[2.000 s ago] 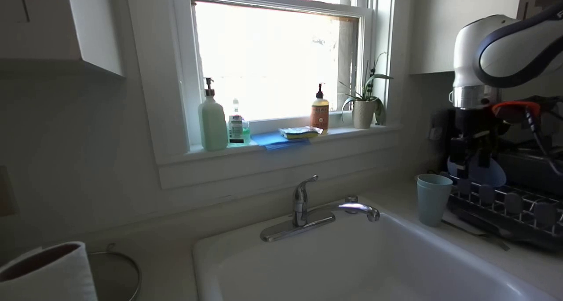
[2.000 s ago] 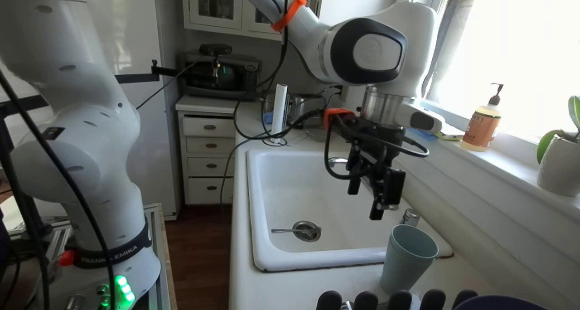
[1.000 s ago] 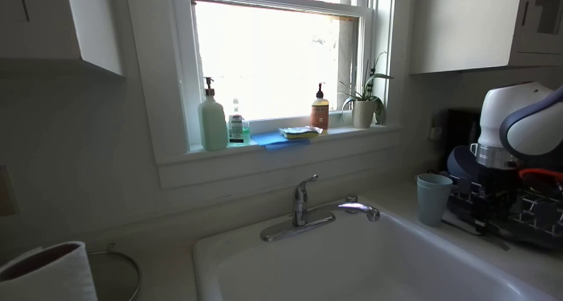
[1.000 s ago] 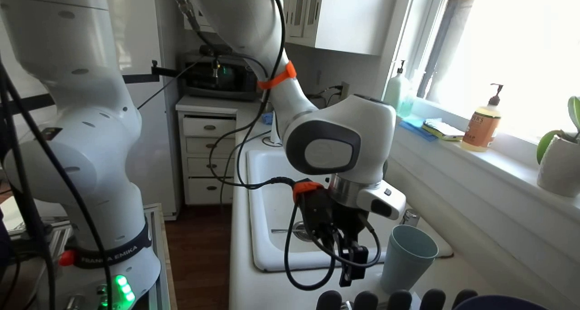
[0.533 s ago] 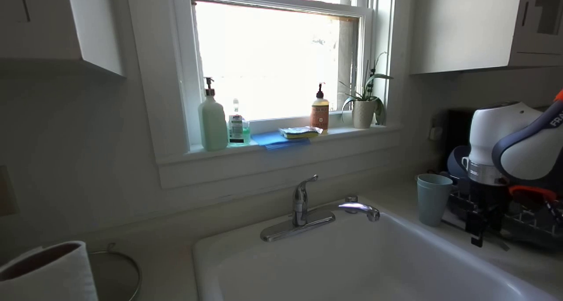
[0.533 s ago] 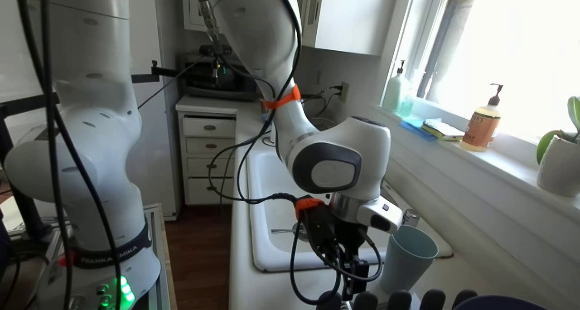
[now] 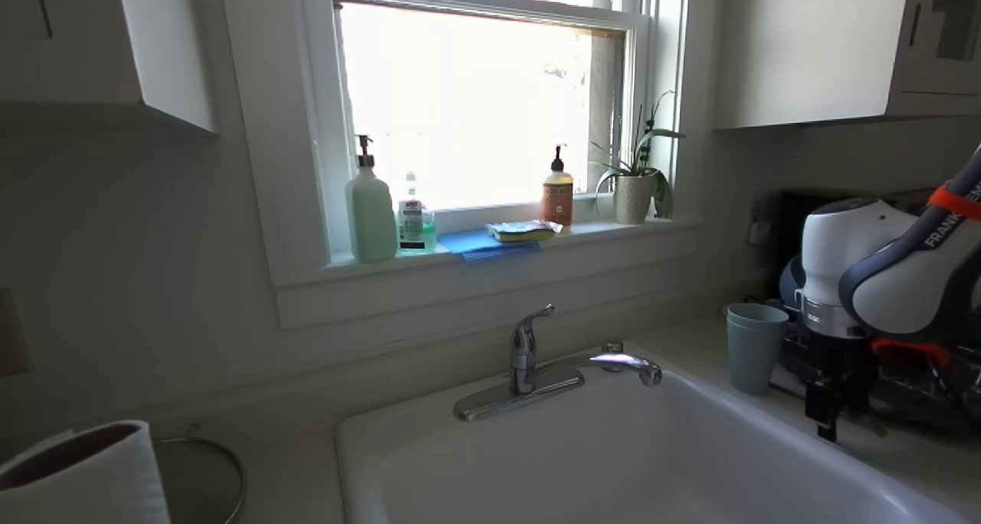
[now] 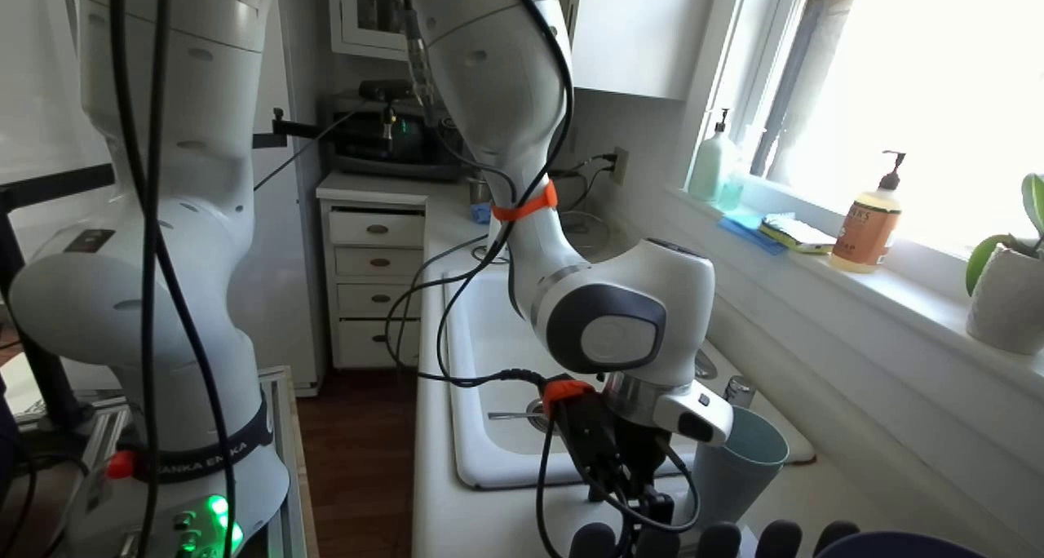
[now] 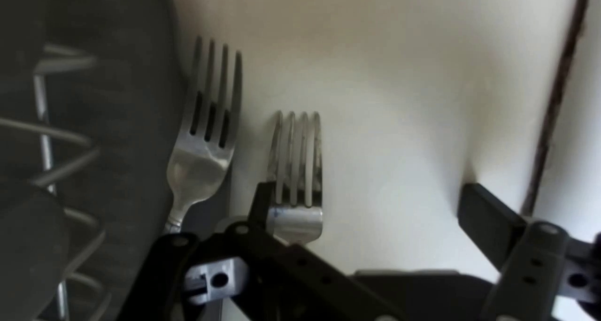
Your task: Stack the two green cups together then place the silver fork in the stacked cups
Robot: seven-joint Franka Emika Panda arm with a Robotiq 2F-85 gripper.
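Lying lengthwise up wrist view, right-hand silver fork (image 9: 296,216), tines toward the top, tool (image 9: 370,196) spread wide

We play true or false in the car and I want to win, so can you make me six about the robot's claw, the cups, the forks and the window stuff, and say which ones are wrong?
1. In the wrist view, a fork lies beside another fork. True.
2. The cups are stacked. True.
3. A fork sticks out of the cups. False: nothing sticks out of them.
4. The orange soap lies on its side. False: it stands upright on the sill.
5. The claw is wide open. True.
6. The flowerpot is in the sink. False: it stands on the sill.
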